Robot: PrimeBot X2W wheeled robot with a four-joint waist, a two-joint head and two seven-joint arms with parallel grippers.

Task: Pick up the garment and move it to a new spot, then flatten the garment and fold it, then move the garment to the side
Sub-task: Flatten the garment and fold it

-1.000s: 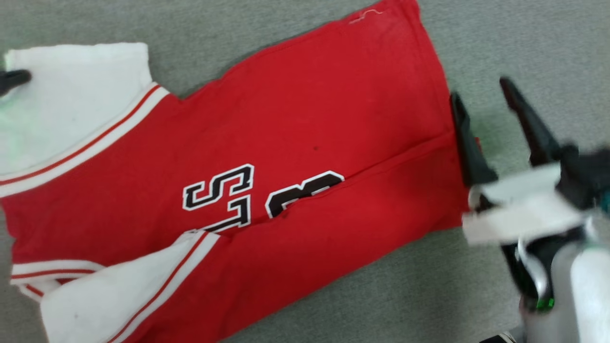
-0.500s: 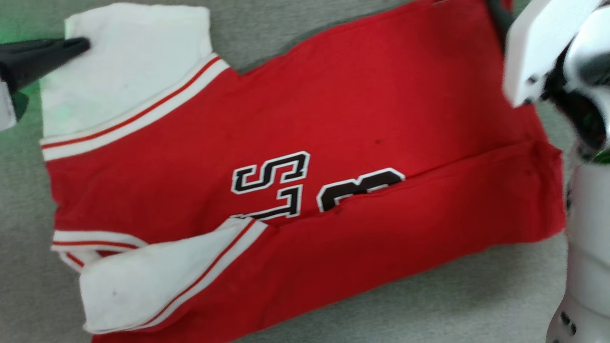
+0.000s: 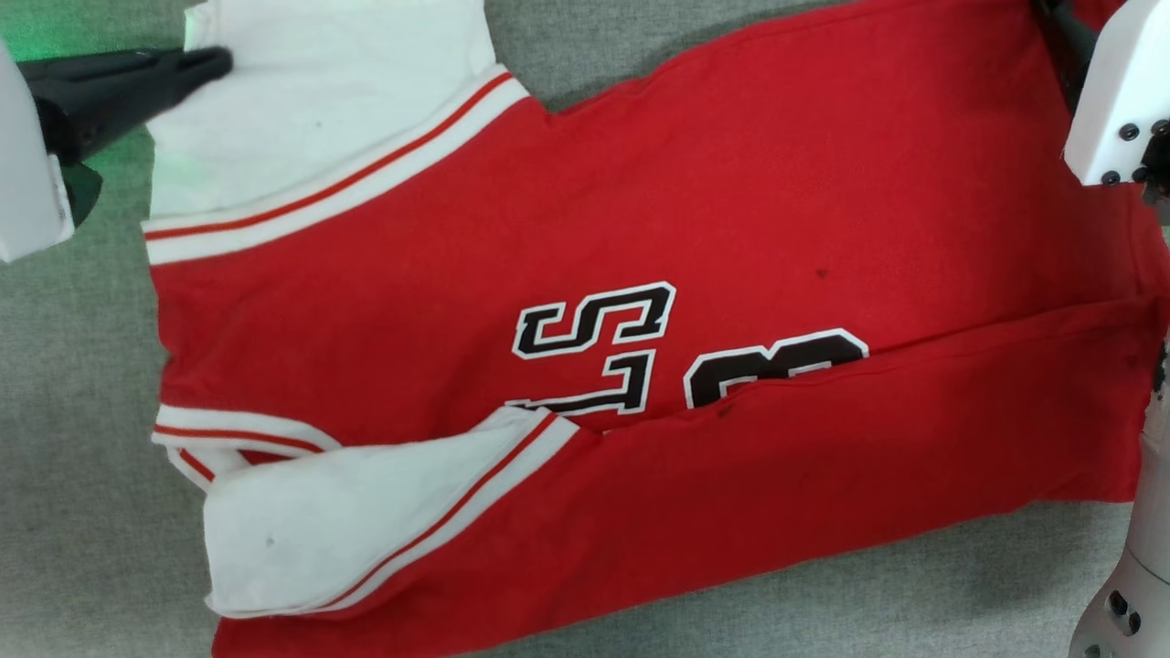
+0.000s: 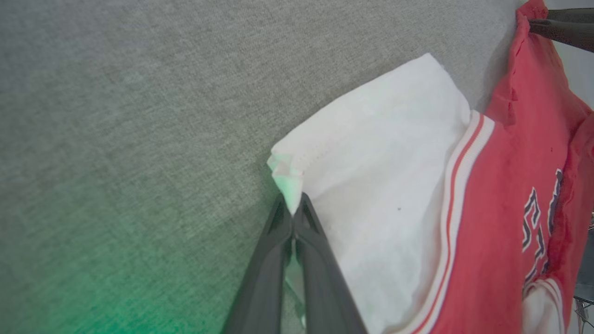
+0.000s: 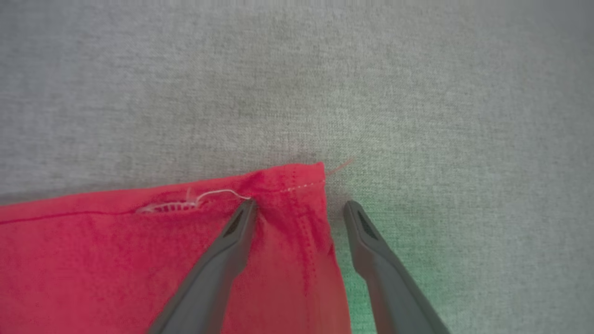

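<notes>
The garment (image 3: 640, 228), red with white sleeves and a black-and-white print, lies spread on the grey cloth surface, its lower edge folded over the print. My left gripper (image 3: 218, 62) is at the upper left, shut on the corner of the far white sleeve (image 4: 380, 176); in the left wrist view the left gripper (image 4: 293, 211) pinches that corner. My right gripper (image 5: 299, 208) stands open at the red hem corner (image 5: 287, 185): one finger rests on the fabric, the other on the grey surface beside it. Its white housing (image 3: 1115, 100) shows at the upper right.
Grey woven cloth surface (image 3: 73, 457) lies all around the shirt. A loose white thread (image 5: 204, 199) sits at the hem seam. My right arm's pale forearm (image 3: 1133, 585) stands along the right edge.
The head camera has shifted, so the shirt sits further right in the picture. My right gripper has gone from the middle of the hem to its far corner. The left stays shut on the sleeve.
</notes>
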